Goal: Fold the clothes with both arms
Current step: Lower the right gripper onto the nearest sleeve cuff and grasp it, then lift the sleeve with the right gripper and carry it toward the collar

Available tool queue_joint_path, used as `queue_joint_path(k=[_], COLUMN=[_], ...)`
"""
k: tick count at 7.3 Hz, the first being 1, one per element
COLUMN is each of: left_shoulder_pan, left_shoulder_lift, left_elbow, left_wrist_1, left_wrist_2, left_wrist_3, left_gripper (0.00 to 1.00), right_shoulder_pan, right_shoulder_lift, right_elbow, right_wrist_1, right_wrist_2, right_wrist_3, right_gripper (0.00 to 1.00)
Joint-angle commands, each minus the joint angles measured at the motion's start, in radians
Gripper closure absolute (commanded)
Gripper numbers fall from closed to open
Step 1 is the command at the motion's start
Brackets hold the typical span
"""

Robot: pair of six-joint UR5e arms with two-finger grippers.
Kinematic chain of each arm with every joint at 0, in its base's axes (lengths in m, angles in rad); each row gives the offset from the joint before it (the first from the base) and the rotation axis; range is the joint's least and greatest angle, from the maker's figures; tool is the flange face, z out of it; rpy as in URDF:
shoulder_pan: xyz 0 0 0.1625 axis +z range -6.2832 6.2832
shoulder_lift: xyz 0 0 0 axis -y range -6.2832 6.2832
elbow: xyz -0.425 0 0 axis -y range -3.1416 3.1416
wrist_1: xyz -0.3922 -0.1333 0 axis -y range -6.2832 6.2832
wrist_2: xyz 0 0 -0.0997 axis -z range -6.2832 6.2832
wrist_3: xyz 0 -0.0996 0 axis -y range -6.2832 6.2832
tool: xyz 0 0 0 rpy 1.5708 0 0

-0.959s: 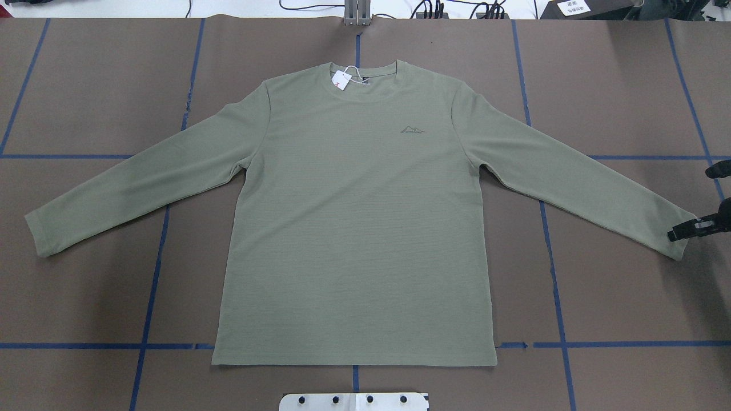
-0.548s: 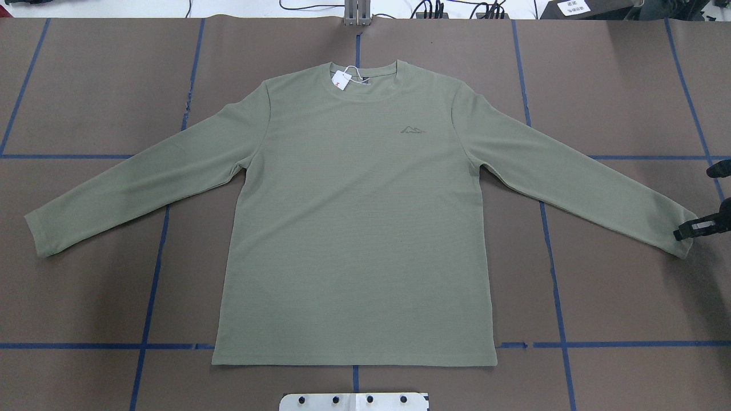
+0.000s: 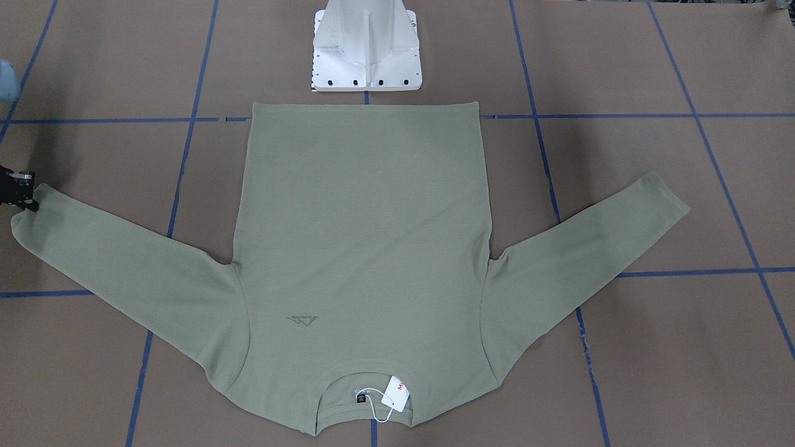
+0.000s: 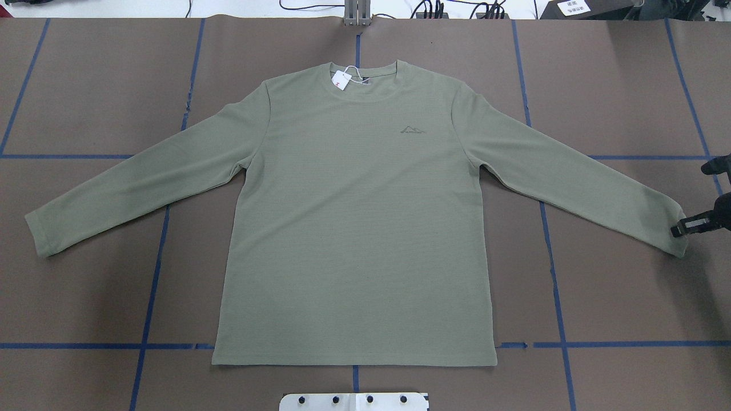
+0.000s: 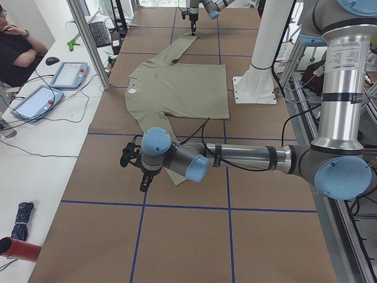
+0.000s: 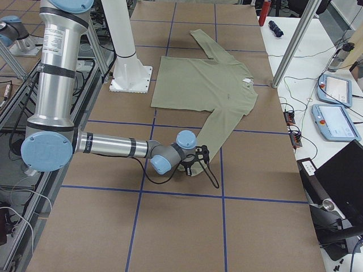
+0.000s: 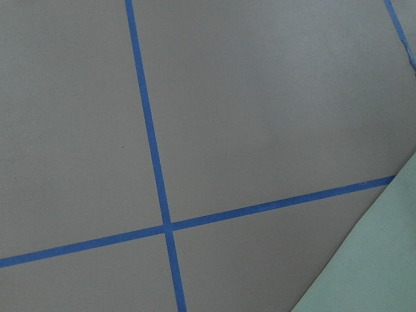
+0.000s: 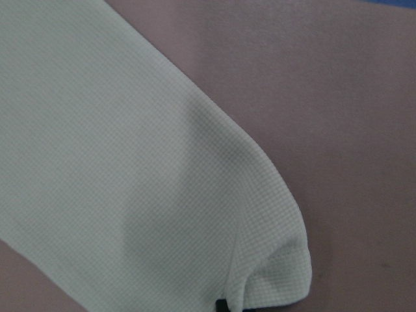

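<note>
While the olive shirt (image 4: 354, 228) is laid flat and front-up at the ctr of the brown table (image 4: 628, 297), its right cuff (image 4: 673, 244) is met by the right gripper (image 4: 679, 230), seen low at the table's right edge in the overhead view. Contact w/ the cuff's end is shown. The fingers are closed on the knit, though just one black tip is caught by the right wrist cam, beside a bunched cuff corner.

The hem is set just short of the white pedestal base (image 3: 366, 56). The collar, w/ its white hang tag (image 4: 341, 80), is turned to the far side, and both sleeves are splayed out and back toward the robot.

The left gripper (image 5: 144, 181) is held over bare table beyond the end of the left cuff (image 4: 37, 237). It is seen only from the side cam, so the state of its fingers cannot be told.

Wide strips of uncovered table, crossed by blue tape lines (image 4: 151, 274), are left btwn each sleeve and the body, outside the hem corners and along the far edge. The left arm (image 5: 247, 158) is stretched low across one end of the table, the right arm (image 6: 108, 144) across the other.
</note>
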Motion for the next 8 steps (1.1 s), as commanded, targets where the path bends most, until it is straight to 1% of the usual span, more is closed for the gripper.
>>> queue_joint_path(k=[1,2,3,4,5,7,8], left_shoulder_pan=[0.0,0.0,0.0,0.0,-0.002,0.0,0.0], left_shoulder_lift=[0.001,-0.001,-0.001,-0.002,-0.004,-0.005,-0.005], left_elbow=[-0.002,-0.002,-0.002,-0.002,-0.003,-0.008,-0.009], left_wrist_1=[0.0,0.0,0.0,-0.003,-0.001,0.0,0.0], left_wrist_2=[-0.003,-0.006,-0.011,-0.012,-0.012,-0.012,-0.014], left_wrist_3=[-0.004,-0.004,-0.005,-0.005,-0.004,-0.005,-0.005], left_gripper=[0.0,0.0,0.0,0.0,0.0,0.0,0.0], right_shoulder_pan=[0.015,0.041,0.058,0.057,0.052,0.039,0.002], right_shoulder_lift=[0.02,0.061,0.139,0.225,0.317,0.586,0.693], right_elbow=[0.052,0.057,0.057,0.048,0.042,0.034,0.022], right_wrist_1=[-0.004,-0.006,-0.012,-0.015,-0.061,-0.337,-0.413], right_wrist_2=[0.065,0.106,0.138,0.163,0.163,0.183,0.177], right_wrist_3=[0.001,0.003,0.061,0.158,0.214,0.231,0.286], right_gripper=[1.0,1.0,1.0,1.0,1.0,1.0,1.0])
